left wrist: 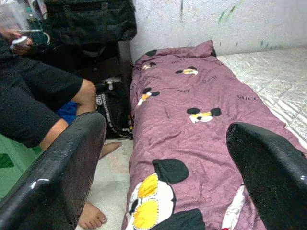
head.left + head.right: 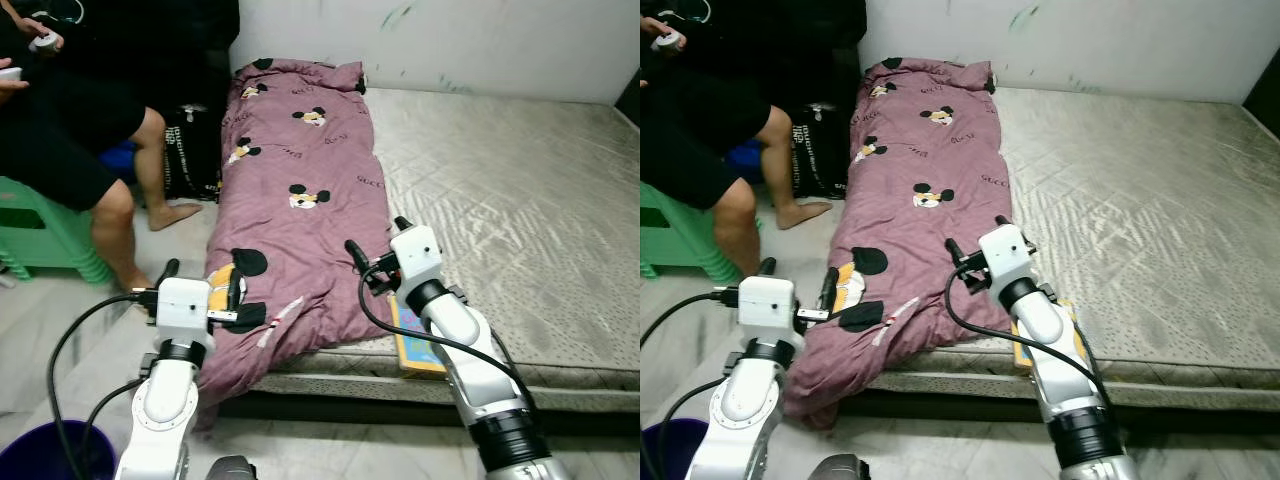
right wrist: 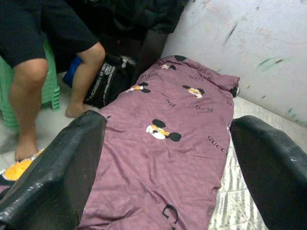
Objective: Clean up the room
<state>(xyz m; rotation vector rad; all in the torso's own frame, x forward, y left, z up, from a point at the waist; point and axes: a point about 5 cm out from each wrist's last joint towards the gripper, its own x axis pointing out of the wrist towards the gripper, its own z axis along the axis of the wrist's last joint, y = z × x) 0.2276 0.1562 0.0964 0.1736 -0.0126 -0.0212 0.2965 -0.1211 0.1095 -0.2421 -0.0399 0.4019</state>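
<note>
While the robot stands at the foot of a bare mattress [image 2: 520,190], both arms reach forward over its near edge. A purple quilt [image 2: 300,190] printed with cartoon mouse heads lies lengthwise along the mattress's left side, running from the white wall [image 2: 450,40] down to the near edge, where its lower corner spills over toward the floor [image 2: 60,330].

The left claw [image 2: 200,285] hovers just above that drooping corner, beside a black-and-yellow mouse print; its two fingers [image 1: 57,177] stand wide apart and hold nothing. The right claw [image 2: 375,245] hangs over the quilt's right edge, near where quilt meets bare mattress, its fingers [image 3: 62,163] likewise spread wide and empty. Neither claw touches the fabric.

A flat book [image 2: 412,340] with a yellow border lies on the mattress's near edge, just beside the quilt and partly under the right arm.

To the left, a person [image 2: 70,130] in black shorts sits on a green stool [image 2: 40,230], bare feet on the floor, with small objects in the hands. A black bag [image 2: 195,150] with white lettering stands on the floor between the person's leg and the mattress. A dark blue bucket [image 2: 40,455] sits on the floor at the lower left, by the left arm's cables.
</note>
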